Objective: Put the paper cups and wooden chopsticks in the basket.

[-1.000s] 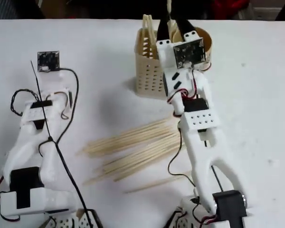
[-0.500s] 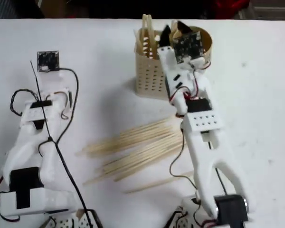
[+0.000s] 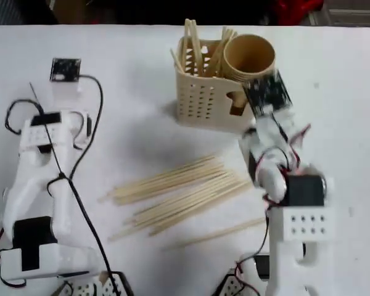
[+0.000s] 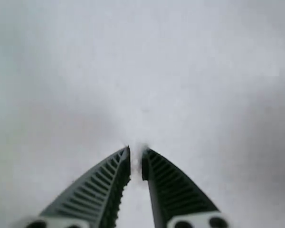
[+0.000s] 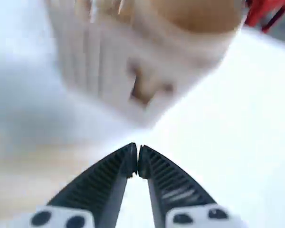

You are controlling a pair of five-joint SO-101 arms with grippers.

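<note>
At the far left of the high view, the left arm [image 3: 40, 179] lay folded back on the white tabletop [image 3: 142, 80], with a black cable [image 3: 80, 203] trailing over it and down toward the near edge. A small dark circuit board [image 3: 65, 69] sat at its far end. The left wrist view showed the left jaws over bare white tabletop, drawn almost together with only a thin slit between the tips and nothing held between them.

Toward the middle of the tabletop, a loose bundle of wooden chopsticks [image 3: 179, 194] lay flat, fanned slightly and slanting up to the right. A lone chopstick [image 3: 216, 234] lay apart from the bundle on its near side, at much the same slant.

Beyond the bundle stood the basket [image 3: 203, 102], cream-coloured with perforated walls. Several upright chopsticks [image 3: 194, 43] leaned inside its left and middle part, their ends sticking out above the rim. A brown paper cup [image 3: 250, 58] stood in its right end, open mouth up and rim well above the basket's wall.

Just to the right of the basket was the right arm [image 3: 277, 166], its wrist close beside the basket's right corner and its base at the near edge. In the right wrist view, the right jaws were closed tip to tip with nothing between them. They pointed at the foot of the basket's wall below the cup, near it but not touching.
</note>
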